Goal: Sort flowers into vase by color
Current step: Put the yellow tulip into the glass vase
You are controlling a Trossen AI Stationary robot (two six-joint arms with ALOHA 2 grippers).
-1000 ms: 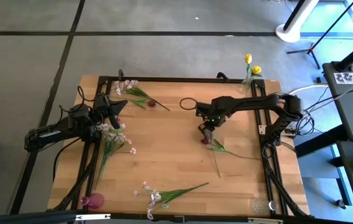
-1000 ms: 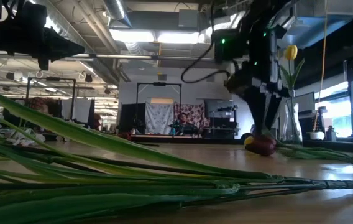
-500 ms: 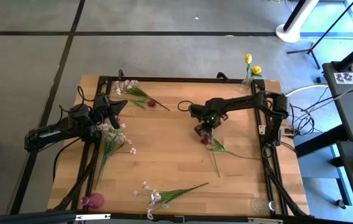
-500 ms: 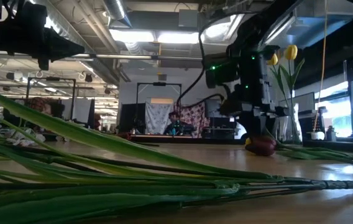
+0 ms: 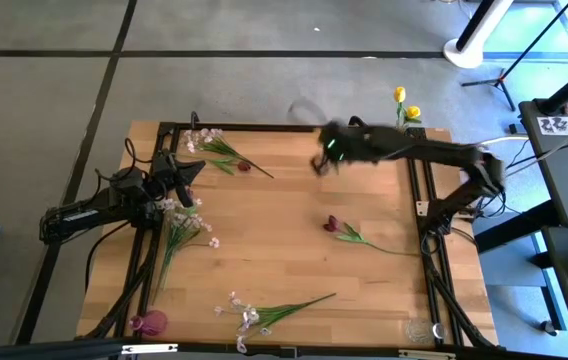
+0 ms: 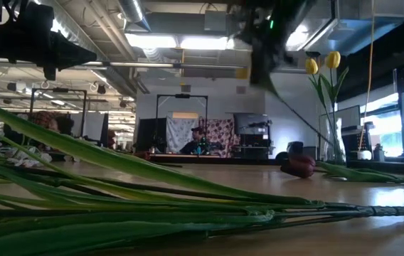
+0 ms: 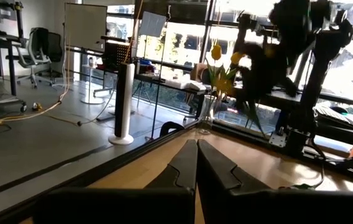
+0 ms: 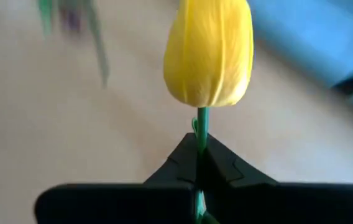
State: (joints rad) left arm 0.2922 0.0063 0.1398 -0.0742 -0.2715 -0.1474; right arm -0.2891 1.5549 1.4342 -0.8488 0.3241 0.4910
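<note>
The right gripper [image 8: 198, 155] has its fingers clenched on the green stem of a yellow tulip [image 8: 207, 53], just under the flower head. Seen from above, this gripper [image 5: 322, 160] is near the far edge of the wooden counter [image 5: 264, 230], close to the glass vase [image 5: 400, 125] at the far right corner, which holds two yellow tulips [image 5: 405, 103]. A dark red tulip [image 5: 332, 224] lies on the counter's right half, its stem pointing toward the right rail. The left gripper [image 5: 186, 172] waits over the far left of the counter, fingers pressed together and grasping nothing, beside sprays of white-pink blossoms [image 5: 186, 225]. Another spray [image 5: 249, 315] lies at the near edge
</note>
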